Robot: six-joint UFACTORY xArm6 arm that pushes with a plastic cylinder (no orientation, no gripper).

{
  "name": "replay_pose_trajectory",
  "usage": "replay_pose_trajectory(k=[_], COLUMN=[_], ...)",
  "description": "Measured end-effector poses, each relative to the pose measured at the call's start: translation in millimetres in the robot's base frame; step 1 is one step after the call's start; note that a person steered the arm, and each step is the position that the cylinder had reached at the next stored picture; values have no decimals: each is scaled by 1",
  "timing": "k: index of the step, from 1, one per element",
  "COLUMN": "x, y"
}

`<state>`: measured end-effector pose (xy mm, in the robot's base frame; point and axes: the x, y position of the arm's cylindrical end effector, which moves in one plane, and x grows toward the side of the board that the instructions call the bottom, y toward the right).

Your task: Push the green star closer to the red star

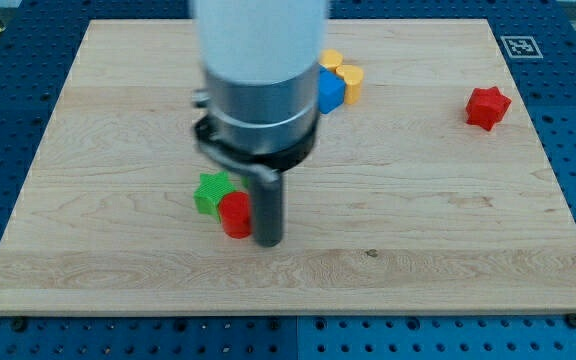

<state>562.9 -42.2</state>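
Observation:
The green star (210,192) lies left of the board's middle, partly under the arm. A small red block (235,215), whose shape I cannot make out, touches its lower right side. My tip (268,243) rests on the board just right of that red block and right of and below the green star. The red star (487,107) lies alone far off at the view's upper right.
A blue block (330,91) and a yellow block (351,82) sit together near the view's top centre, with another yellow block (330,61) behind them. The arm's wide body hides the board above the green star. The wooden board (118,280) ends near the view's bottom.

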Motion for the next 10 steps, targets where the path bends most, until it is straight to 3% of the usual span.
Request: replay_pose_trajectory(k=[1,2,3,4,8,10], x=[23,-23,-45,-51,-51,-66], y=[-36,-100,-106,-82,143,223])
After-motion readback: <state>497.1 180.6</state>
